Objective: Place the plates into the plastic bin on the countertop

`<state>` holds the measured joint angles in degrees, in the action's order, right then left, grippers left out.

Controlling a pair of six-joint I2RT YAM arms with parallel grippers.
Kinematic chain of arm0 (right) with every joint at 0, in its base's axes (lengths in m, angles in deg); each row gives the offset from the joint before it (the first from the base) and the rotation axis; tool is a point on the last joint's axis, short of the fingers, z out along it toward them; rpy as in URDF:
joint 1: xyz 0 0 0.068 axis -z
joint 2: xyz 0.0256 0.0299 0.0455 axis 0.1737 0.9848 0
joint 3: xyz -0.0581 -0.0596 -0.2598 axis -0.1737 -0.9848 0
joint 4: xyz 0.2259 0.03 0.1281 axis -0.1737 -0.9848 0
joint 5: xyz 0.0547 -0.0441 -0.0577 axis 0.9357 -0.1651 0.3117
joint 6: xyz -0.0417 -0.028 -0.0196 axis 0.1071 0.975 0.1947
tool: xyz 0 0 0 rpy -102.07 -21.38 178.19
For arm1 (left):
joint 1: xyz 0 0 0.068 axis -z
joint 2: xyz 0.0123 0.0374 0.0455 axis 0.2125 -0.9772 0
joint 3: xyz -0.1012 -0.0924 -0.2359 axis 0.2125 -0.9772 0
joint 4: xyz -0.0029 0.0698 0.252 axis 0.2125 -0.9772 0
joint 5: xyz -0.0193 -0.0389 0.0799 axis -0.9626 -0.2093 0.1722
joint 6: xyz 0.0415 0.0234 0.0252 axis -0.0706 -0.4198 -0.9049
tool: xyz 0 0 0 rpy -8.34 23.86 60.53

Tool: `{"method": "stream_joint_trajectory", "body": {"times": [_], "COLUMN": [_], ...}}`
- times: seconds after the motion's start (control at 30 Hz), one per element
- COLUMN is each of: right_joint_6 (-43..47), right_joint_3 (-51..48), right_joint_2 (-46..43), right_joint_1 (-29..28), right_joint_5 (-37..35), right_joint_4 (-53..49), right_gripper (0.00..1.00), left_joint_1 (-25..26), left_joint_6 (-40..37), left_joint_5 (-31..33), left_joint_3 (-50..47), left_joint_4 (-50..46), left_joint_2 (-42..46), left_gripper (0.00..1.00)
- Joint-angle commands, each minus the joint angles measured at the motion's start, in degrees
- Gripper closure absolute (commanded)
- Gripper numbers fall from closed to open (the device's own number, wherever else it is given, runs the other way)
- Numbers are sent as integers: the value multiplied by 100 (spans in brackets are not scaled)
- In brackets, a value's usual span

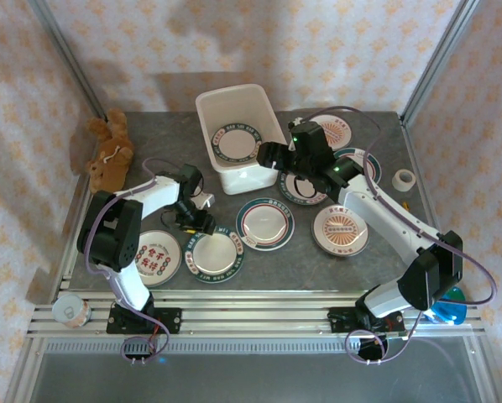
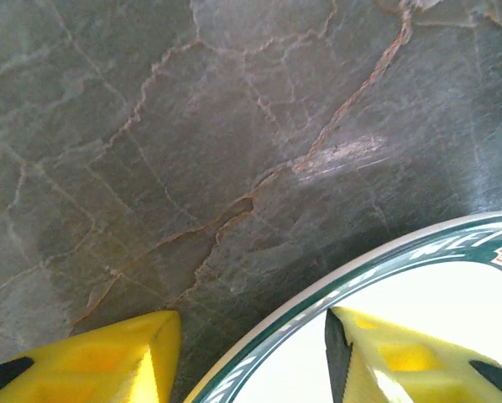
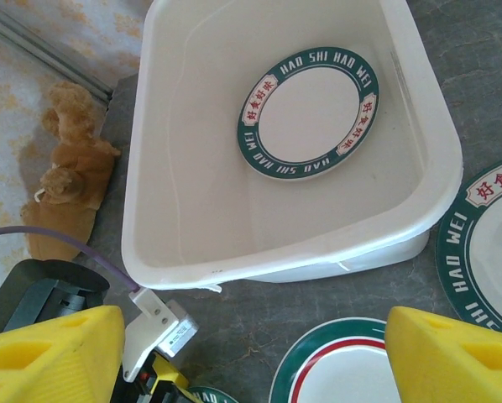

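Note:
The off-white plastic bin [image 1: 251, 172] stands at the back middle of the countertop [image 1: 154, 126], with one teal-rimmed plate [image 1: 238, 143] flat inside it. Several more plates lie on the countertop in front and to the right. My left gripper [image 1: 197, 222] is low over the edge of a teal-rimmed plate [image 1: 217, 254]. Its jaws straddle that plate's rim [image 2: 419, 285], one yellow finger [image 2: 125, 357] outside, the other over the plate's white centre, still apart. My right gripper [image 1: 272, 156] hangs open at the bin's near right corner [image 3: 293, 264], nothing between its fingers.
A brown teddy [image 1: 108, 155] lies at the back left beside the bin. A tape roll [image 1: 405, 178] sits at the right edge. A teal-and-red banded plate [image 3: 343, 369] lies under my right gripper, another lettered plate [image 3: 486, 243] to its right. Aluminium posts frame the back corners.

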<state>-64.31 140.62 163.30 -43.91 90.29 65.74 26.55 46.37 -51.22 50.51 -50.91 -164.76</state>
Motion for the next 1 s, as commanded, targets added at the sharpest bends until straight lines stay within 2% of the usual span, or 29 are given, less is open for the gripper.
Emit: {"method": "stream_joint_trajectory", "body": {"times": [0.0, 0.17, 0.37, 0.97], "right_joint_6": [-16, -16, -34, -21], "right_joint_3": [-117, -154, -206, -169], "right_joint_2": [-45, -51, -41, 30], "right_joint_1": [45, 58, 56, 58], "right_joint_5": [-175, -197, -288, -248], "right_joint_4": [201, 246, 254, 360], "right_gripper": [19, 18, 17, 16], "left_joint_1": [56, 57, 52, 49], "left_joint_6": [-59, -61, -107, 88], "left_joint_5": [202, 225, 562, 982], "left_joint_3": [-24, -20, 91, 150], "left_joint_4": [-137, -136, -320, -662], "left_joint_2": [-209, -261, -297, 562], "left_gripper": [52, 58, 77, 90]}}
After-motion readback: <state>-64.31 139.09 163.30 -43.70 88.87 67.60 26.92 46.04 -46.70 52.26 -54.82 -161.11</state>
